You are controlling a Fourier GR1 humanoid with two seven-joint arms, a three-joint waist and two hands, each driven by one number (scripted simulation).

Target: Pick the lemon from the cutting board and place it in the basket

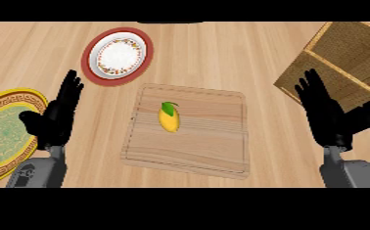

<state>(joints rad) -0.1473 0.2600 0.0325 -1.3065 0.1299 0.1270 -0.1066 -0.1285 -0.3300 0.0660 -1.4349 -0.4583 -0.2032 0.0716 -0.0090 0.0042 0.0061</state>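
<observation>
Right fingers: the right hand [327, 115] stood at the right of the view with its fingers straight and spread, pointing up, holding nothing and touching nothing that I could see; the fingertips overlapped the near corner of the basket [339, 60] in the view, though I could not tell whether they met it.
Left fingers: the left hand [56, 116] was likewise open, fingers straight and up, empty, resting near the left edge just beside the yellow patterned plate [13, 131].
Lemon: it lay on the cutting board [209, 136], left of the board's middle and toward the far side, long axis running away from the robot, green leaf at the far end; well apart from both hands.
Basket: a woven box at the far right corner of the counter, open at the top.
Other things: a red-rimmed white plate [118, 56] sat beyond the board's far left corner.
Step in hand: as I judged it, the reach had not begun.
How to do it well: the right hand seemed the better choice, being on the basket's side; it should come down over the lemon across its narrow width, close thumb and fingers round the middle, lift straight clear of the board, then carry right and release inside the basket's walls.
</observation>
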